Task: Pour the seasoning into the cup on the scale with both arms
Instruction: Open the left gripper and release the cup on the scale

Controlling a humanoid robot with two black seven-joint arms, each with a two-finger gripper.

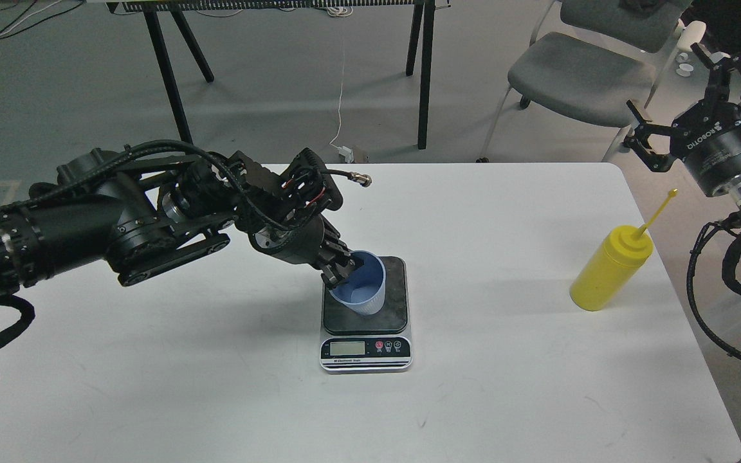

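Note:
The light-blue ribbed cup [365, 287] stands on the dark platform of the scale [366, 321] at the table's middle. My left gripper [339, 265] is shut on the cup's left rim, one finger inside and one outside. The yellow seasoning bottle [610, 269] stands upright at the table's right side, its thin cap stick pointing up and right. My right gripper [692, 96] is open and empty, raised above and to the right of the bottle, beyond the table's right edge.
The white table [216, 386] has its right edge just past the bottle. A grey chair [583, 77] stands behind the table at the right. Black table legs [168, 71] stand on the floor behind.

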